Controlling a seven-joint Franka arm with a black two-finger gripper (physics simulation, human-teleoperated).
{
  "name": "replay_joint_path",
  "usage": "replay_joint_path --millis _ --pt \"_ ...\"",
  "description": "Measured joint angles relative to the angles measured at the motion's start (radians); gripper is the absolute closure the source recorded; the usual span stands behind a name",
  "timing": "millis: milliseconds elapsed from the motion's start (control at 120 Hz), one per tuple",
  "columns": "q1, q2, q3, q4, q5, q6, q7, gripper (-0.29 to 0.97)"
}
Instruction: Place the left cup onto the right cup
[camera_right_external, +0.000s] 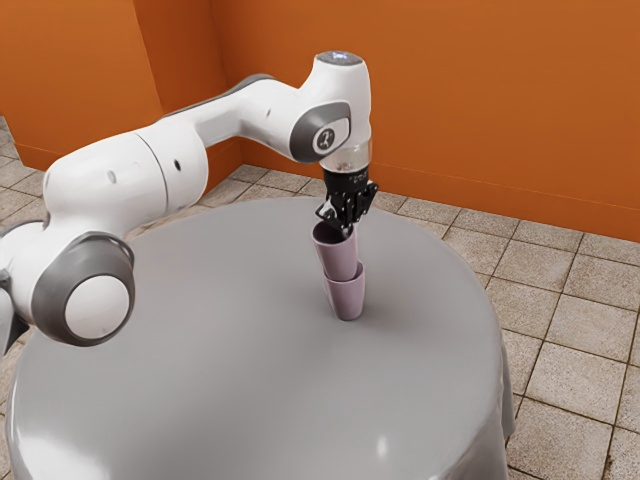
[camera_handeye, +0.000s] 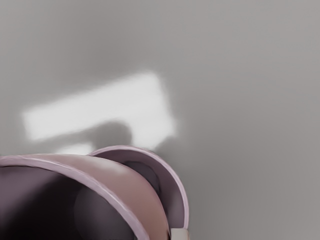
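Two mauve cups stand near the middle of the round grey table (camera_right_external: 230, 380). The upper cup (camera_right_external: 337, 255) leans slightly and sits with its base inside the lower cup (camera_right_external: 347, 296), which stands upright on the table. My gripper (camera_right_external: 343, 230) hangs straight down over the upper cup, its black fingers closed on that cup's rim. In the wrist view the upper cup (camera_handeye: 90, 195) is large and blurred right under my hand, and the lower cup's rim (camera_handeye: 172, 185) curves out from behind it.
The grey table surface (camera_handeye: 240, 75) spreads around the cups, with a bright patch of light (camera_handeye: 100, 107) beyond them. An orange wall (camera_right_external: 480, 90) and a tiled floor (camera_right_external: 570, 320) lie behind the table.
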Motion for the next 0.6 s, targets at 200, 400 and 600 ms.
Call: replay_joint_path --millis 200,400,600 --pt "-0.001 0.008 0.000 -0.001 0.001 0.011 -0.002 0.74" --pt "-0.003 0.011 -0.002 -0.003 0.002 0.023 -0.003 0.32" --pt "-0.003 0.011 -0.001 -0.004 0.003 0.035 -0.004 0.13"
